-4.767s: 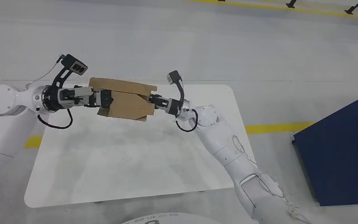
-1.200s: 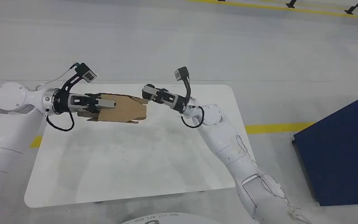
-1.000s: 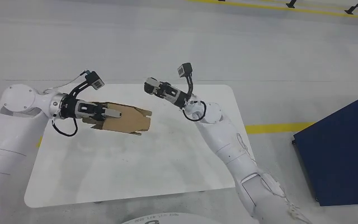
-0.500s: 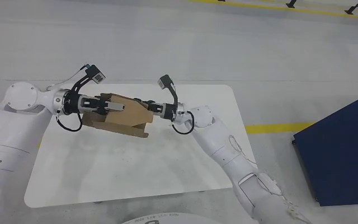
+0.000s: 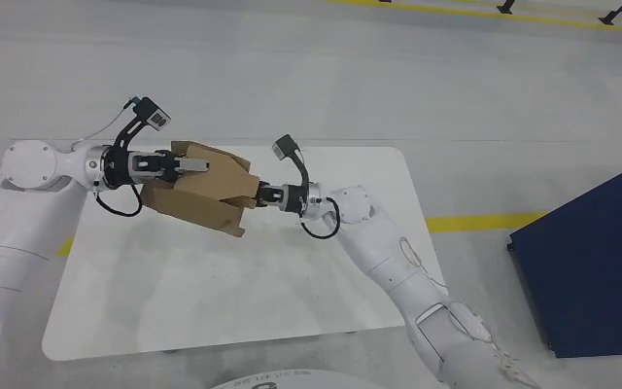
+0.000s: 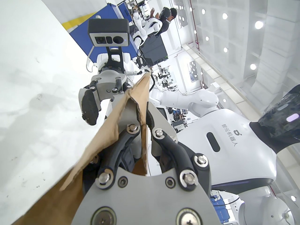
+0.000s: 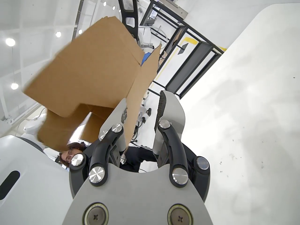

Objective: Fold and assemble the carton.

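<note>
Two hands at one carton [image 5: 209, 187], held up off the desk [image 5: 243, 292] over its far left corner, well apart from the near edge. Left hand [image 5: 201, 167] is clamped on a flap. Right hand [image 5: 256, 198] sits open, fingers straddling the carton's right edge.

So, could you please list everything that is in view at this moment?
carton: one, brown, held above the table between the two grippers.
table: one, white, below the carton.
floor lines: two, yellow, one passing under the table, one far behind it.
cabinet: one, blue, on the floor at the top view's right edge.
left gripper: one, grey and black, jaws shut on the carton.
right gripper: one, grey and black, jaws open around a carton flap.
</note>
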Motion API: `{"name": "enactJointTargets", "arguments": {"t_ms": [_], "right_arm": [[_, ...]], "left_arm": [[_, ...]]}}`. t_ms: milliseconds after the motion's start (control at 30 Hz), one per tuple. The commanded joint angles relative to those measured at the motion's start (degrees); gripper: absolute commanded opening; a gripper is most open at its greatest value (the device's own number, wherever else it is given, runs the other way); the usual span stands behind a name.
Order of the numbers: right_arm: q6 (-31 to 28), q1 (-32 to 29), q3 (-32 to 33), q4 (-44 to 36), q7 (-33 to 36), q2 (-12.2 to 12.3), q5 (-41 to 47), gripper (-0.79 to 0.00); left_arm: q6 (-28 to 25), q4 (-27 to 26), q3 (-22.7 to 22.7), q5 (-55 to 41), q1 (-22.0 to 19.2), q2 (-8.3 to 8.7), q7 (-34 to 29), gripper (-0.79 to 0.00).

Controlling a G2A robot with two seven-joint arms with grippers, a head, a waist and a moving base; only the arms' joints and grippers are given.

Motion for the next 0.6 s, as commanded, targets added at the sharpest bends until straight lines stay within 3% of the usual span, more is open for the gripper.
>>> {"name": "enactJointTargets", "arguments": {"t_ms": [0, 133, 300, 367, 567], "right_arm": [[0.08, 0.10, 0.01, 0.13, -0.18, -0.02, 0.26, -0.474], [0.16, 0.53, 0.93, 0.93, -2.07, -0.04, 1.61, -0.465], [0.30, 1.07, 3.71, 2.40, -8.61, -0.06, 3.72, -0.413], [-0.21, 0.76, 4.65, 2.26, -11.50, 0.01, 2.68, -0.425], [-0.61, -0.52, 6.67, 1.08, -11.46, 0.45, 2.93, -0.403]], "left_arm": [[-0.15, 0.41, -0.07, -0.36, -0.07, -0.09, 0.15, -0.785], [0.61, 0.28, -0.65, -2.07, 0.06, -0.12, -0.61, -0.785], [2.56, -0.87, -3.33, -4.83, 1.22, 0.53, -2.56, -0.785], [3.40, -0.93, -4.79, -6.57, 1.84, 0.81, -3.40, -0.785], [6.30, -1.05, -8.42, -9.77, 2.88, 1.41, -6.30, -0.785]]}}
